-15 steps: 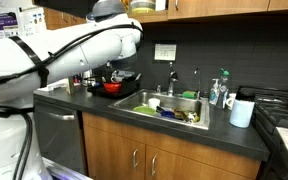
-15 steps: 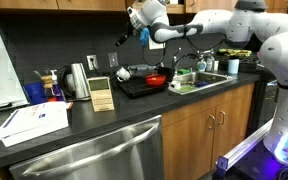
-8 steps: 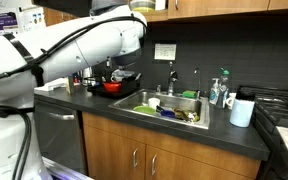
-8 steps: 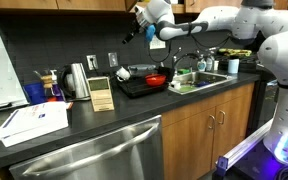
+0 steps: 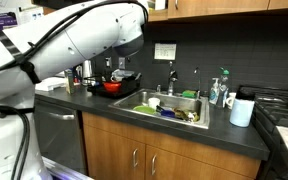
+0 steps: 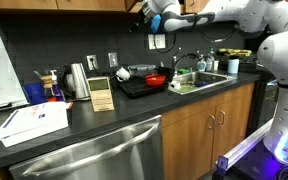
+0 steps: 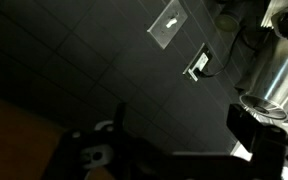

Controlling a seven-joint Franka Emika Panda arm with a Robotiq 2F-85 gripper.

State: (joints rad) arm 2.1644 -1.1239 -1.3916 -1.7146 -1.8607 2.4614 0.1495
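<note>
1. The claw [image 7: 174, 150] hangs high above the tabletop [image 6: 104, 115]. In an exterior view it sits up by the underside of the upper cabinets [image 6: 74, 3], facing the dark tiled wall.
2. Its jaws are released. In the wrist view the fingers [image 7: 256, 140] sit well apart at the bottom edge, with only wall between them. The claw holds nothing and touches nothing.
3. The nearest thing is the red bowl [image 6: 157, 80]. It rests on a black tray [image 6: 134, 90] on the tabletop, between the steel kettle [image 6: 79, 80] and the sink [image 5: 206, 112].
4. The red bowl lies nearly straight below the claw and well apart from it, with open air between them. The wrist view does not show the bowl, because that camera looks at the wall and at the kettle's side.
5. The bowl is round, so it has no long axis, and its mouth faces up. Something dark sits at or just behind it, too small to identify.
6. There is only one arm, and it reaches in over the sink side.
7. The counts are:
   - one claw
   - one red bowl
   - one black tray
   - one kettle
   - one sink
   - one tan carton [image 6: 102, 95] beside the kettle
   - one stack of papers [image 6: 34, 122] near the tabletop's front edge
   - one pale wall plate [image 7: 167, 24]
   - one socket [image 7: 196, 62] beside the plate
</note>
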